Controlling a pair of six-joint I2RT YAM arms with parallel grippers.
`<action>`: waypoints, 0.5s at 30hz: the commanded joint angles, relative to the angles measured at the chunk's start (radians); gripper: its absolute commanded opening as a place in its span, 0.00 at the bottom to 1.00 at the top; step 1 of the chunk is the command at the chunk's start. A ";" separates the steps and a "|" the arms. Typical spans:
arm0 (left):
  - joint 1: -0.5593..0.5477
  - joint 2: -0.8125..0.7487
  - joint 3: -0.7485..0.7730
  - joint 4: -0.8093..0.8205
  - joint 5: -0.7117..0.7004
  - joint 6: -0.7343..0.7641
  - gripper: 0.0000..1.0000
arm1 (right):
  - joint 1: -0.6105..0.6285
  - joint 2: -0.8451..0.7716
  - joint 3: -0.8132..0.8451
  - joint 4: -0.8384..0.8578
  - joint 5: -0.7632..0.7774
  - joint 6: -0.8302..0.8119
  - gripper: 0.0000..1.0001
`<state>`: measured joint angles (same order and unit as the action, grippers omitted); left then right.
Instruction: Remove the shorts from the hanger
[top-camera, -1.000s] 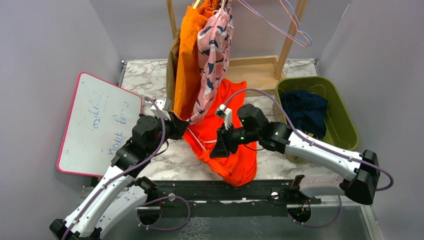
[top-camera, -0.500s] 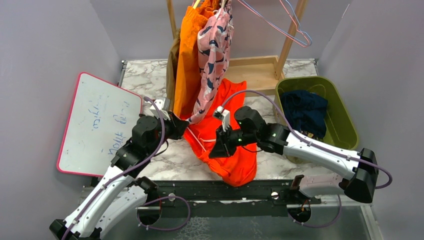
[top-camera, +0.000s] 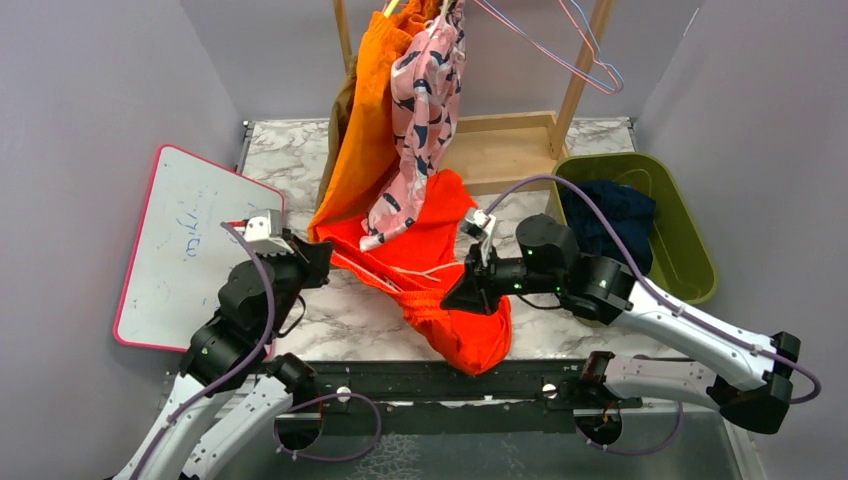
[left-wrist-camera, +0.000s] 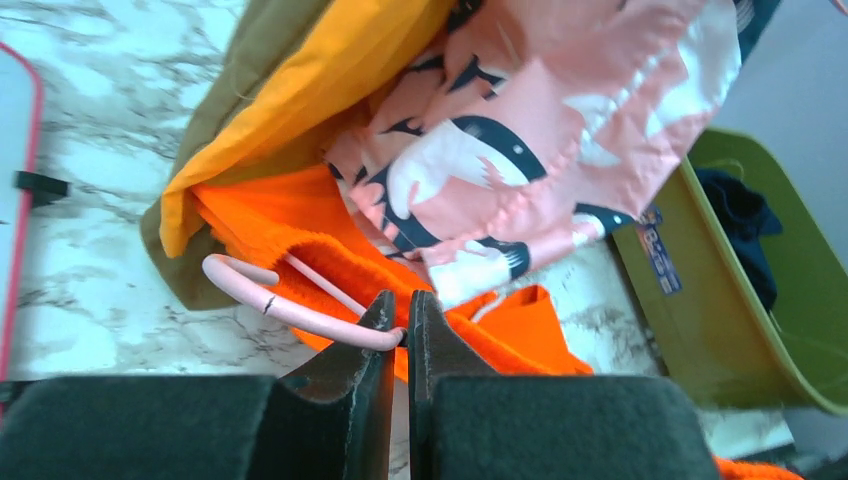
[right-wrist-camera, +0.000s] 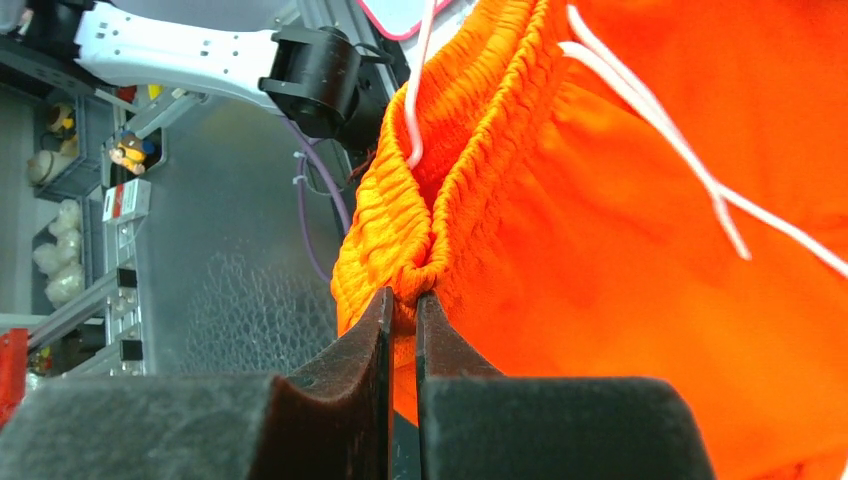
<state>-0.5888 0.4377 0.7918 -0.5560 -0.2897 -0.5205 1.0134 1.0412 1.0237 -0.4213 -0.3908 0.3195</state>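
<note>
The red-orange shorts (top-camera: 440, 235) lay sprawled across the marble table (top-camera: 350, 320), strung between the two arms. The left gripper (left-wrist-camera: 400, 303) was clamped on the pink hanger (left-wrist-camera: 300, 315), and the right gripper (right-wrist-camera: 403, 298) nipped a fold of the gathered waistband (right-wrist-camera: 470, 130). The cloth looked light and floppy to me. That elastic band seemed the firmest hold, though the hanger's far end was probably buried in fabric.

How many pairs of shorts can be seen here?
5: bright orange, pink and tan-brown hanging on the rack; red-orange on the table; navy in the green bin. More may be hidden.
</note>
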 joint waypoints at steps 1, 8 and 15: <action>0.010 -0.014 0.052 -0.084 -0.246 0.007 0.00 | 0.005 -0.072 -0.018 -0.089 -0.059 -0.049 0.01; 0.010 0.062 0.052 -0.094 -0.243 -0.036 0.00 | 0.005 -0.043 -0.018 -0.059 -0.263 -0.078 0.01; 0.009 0.084 0.054 -0.089 -0.223 -0.072 0.00 | 0.005 0.087 -0.013 -0.168 0.031 -0.074 0.01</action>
<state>-0.5888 0.5320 0.8234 -0.6502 -0.4614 -0.5770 1.0134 1.0508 1.0100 -0.4820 -0.5312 0.2501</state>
